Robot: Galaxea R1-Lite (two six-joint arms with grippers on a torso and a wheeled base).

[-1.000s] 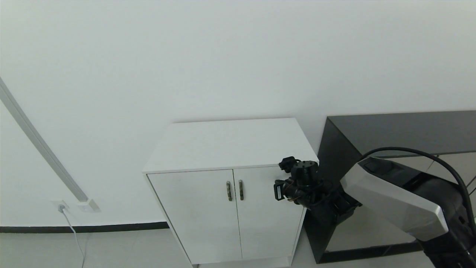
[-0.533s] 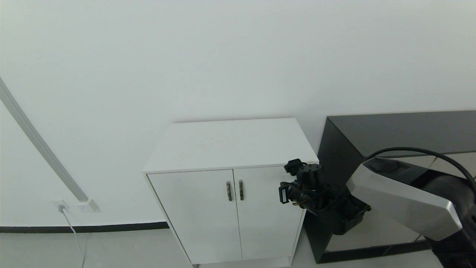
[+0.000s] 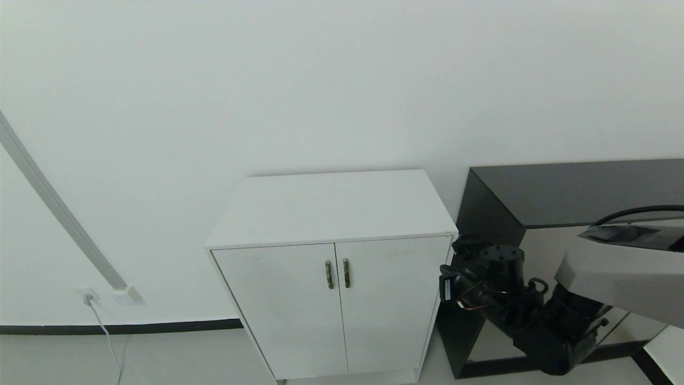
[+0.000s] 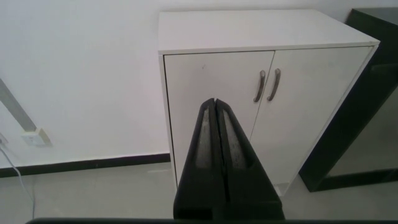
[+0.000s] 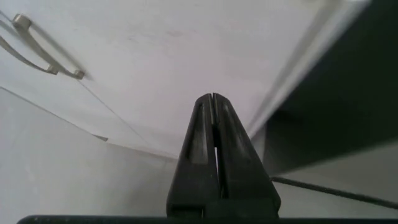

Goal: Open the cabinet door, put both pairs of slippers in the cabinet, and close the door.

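with both doors shut flush, the white cabinet [image 3: 331,208] stands on the floor against the pale wall. left door [image 3: 283,305] and right door [image 3: 390,299] meet at a thin centre seam. two slim upright metal handles [image 3: 337,274] sit just either side of that seam, near the top of the doors.

right arm [image 3: 513,305] hangs low beside the cabinet's right side, in front of the black sideboard [image 3: 561,187]. the sideboard stands touching or just beside the cabinet (can't tell which from the head view). the arm is apart from the door face.

right gripper [image 5: 213,98]: fingers pressed together, no real gap, nothing between them. in the right wrist view it points at the lower part of the right door near the cabinet's outer edge. the handles lie off to one side of it and the sideboard's dark flank to the other. tips apart from the door.

left gripper [image 4: 215,101]: fingers also pressed together, nothing held. in the left wrist view it sits well apart from the cabinet, facing the left door, with both handles in sight past the tips.

along the wall to the cabinet's left:
- a white socket [image 3: 85,295] with a grey cable [image 3: 109,339] dropping to the floor
- a slanted pale conduit [image 3: 53,206] ending beside the socket
- a black skirting strip [image 3: 123,326]
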